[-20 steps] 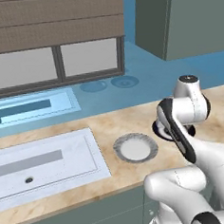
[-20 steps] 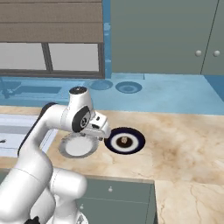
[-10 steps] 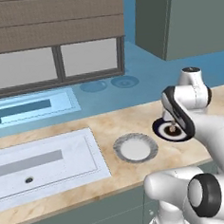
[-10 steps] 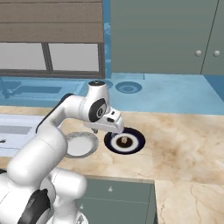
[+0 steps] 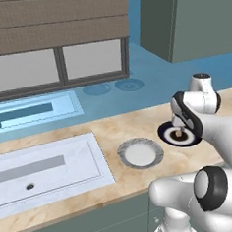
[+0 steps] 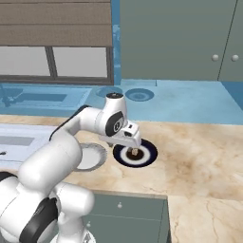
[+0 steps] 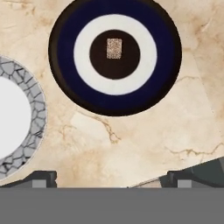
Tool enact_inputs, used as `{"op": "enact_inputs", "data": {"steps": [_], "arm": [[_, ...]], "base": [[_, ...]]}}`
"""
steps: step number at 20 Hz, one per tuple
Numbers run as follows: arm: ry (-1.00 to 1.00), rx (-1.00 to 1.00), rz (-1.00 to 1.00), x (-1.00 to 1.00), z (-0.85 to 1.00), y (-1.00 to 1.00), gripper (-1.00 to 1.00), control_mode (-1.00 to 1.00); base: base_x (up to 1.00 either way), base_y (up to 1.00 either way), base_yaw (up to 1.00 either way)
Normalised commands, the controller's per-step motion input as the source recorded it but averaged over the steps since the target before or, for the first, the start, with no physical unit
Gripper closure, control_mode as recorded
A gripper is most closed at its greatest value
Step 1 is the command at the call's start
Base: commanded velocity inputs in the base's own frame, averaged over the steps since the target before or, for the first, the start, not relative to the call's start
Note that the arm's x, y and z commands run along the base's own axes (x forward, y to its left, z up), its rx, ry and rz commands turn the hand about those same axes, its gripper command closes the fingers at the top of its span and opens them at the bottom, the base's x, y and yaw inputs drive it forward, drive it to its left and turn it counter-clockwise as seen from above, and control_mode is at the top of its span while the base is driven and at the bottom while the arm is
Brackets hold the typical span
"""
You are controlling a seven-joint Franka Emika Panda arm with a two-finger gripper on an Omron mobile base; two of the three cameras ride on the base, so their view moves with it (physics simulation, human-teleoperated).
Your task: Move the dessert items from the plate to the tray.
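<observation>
The gripper (image 7: 109,179), jaws spread wide and holding nothing, hangs over the beige marble worktop (image 7: 144,140). Just beyond it sits a round dark-blue-and-white ringed plate (image 7: 115,57) bearing a small tan speckled square piece (image 7: 114,48). Beside that lies a round white plate with a grey crackle-patterned rim (image 7: 30,127).

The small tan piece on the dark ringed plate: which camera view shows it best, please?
The hand view: it looks straight down on the tan piece, unobstructed, at the centre of the dark ringed plate. In the left base view the arm partly hides it; in the right base view the gripper crowds it.
</observation>
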Motion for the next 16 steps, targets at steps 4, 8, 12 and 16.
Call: {"op": "enact_inputs", "data": {"steps": [4,8,12,16], "arm": [[-0.05,0.00,0.00,0.18,-0.14,0.00,-1.00,-1.00],[-0.05,0.00,0.00,0.24,-0.13,0.00,-1.00,-1.00],[-0.01,0.00,0.00,0.25,-0.06,-0.10,-1.00,-1.00],[-0.01,0.00,0.00,0.25,-0.05,-0.13,-1.00,-1.00]], "base": [[0.00,0.00,0.00],[0.00,0.00,0.00],[0.00,0.00,0.00],[0.00,0.00,0.00]]}}
